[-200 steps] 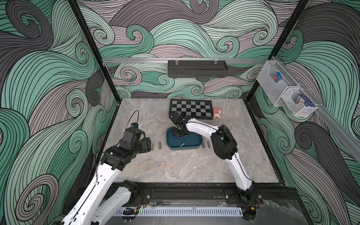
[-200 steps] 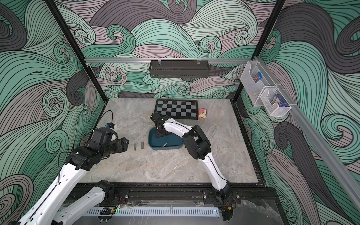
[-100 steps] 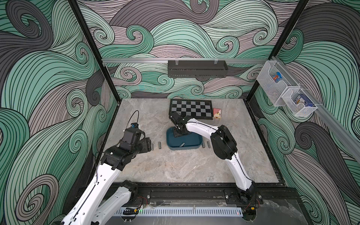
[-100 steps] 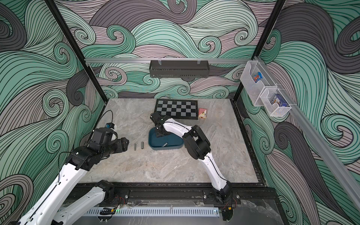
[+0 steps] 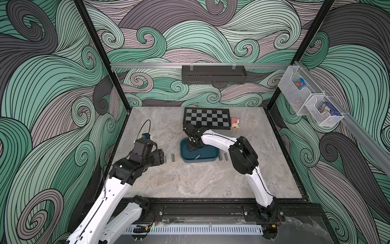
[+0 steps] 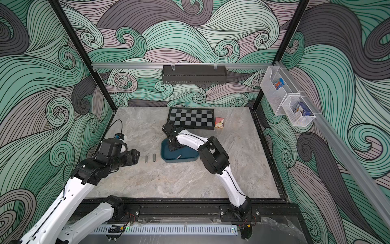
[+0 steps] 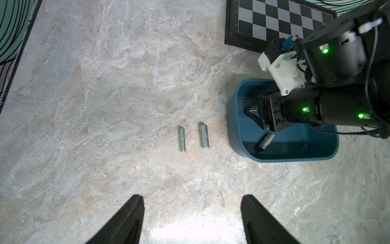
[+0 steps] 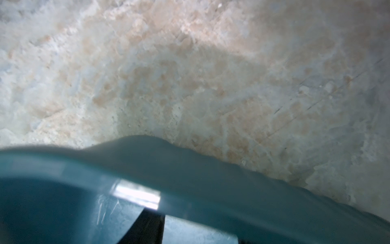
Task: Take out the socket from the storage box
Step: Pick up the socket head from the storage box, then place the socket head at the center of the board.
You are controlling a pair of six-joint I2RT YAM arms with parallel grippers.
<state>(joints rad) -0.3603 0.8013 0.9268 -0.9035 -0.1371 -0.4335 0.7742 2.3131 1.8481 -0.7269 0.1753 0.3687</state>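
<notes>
The right tool (image 7: 252, 111) reaches down into the left end of the storage box (image 5: 200, 161), mid-surface. I cannot tell whether it grips anything. A socket (image 7: 266, 142) lies inside by the near wall. The left tool (image 7: 191, 197) hangs wide, further left.

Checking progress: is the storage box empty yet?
Not empty: a grey socket lies on its side inside the storage box, by its near wall.

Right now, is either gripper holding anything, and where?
Left gripper: open, nothing held. Right gripper is down in the storage box; whether its jaws grip anything cannot be told.
</notes>
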